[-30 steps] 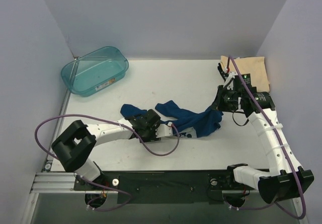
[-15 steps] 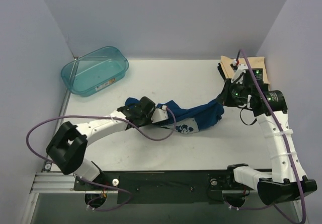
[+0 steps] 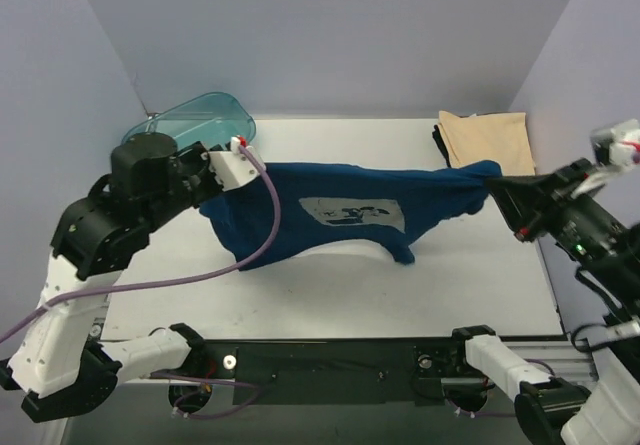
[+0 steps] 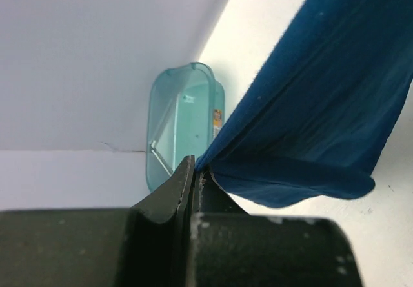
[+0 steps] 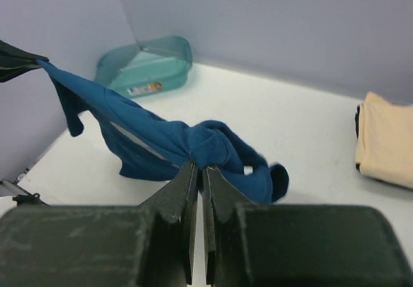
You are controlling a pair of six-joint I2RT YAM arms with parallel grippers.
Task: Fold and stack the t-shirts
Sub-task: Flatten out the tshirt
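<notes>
The navy blue t-shirt (image 3: 340, 213) with a white printed graphic hangs stretched in the air between my two arms, above the middle of the table. My left gripper (image 3: 212, 193) is shut on its left end, and in the left wrist view the cloth (image 4: 322, 106) runs out from the pinched jaws (image 4: 197, 171). My right gripper (image 3: 497, 177) is shut on the bunched right end (image 5: 213, 142), seen between its fingertips (image 5: 201, 169). A folded tan t-shirt (image 3: 488, 140) lies at the back right on a dark one (image 3: 439, 137).
The translucent teal tub (image 3: 205, 117) stands upright at the back left, partly behind my left arm. A purple cable (image 3: 270, 220) hangs from the left wrist across the shirt. Walls close in the table (image 3: 330, 295) at the back and on both sides.
Both arms have lifted and pulled apart, raising the navy shirt off the table and stretching it out flat. The left gripper closed on the shirt's left end.
</notes>
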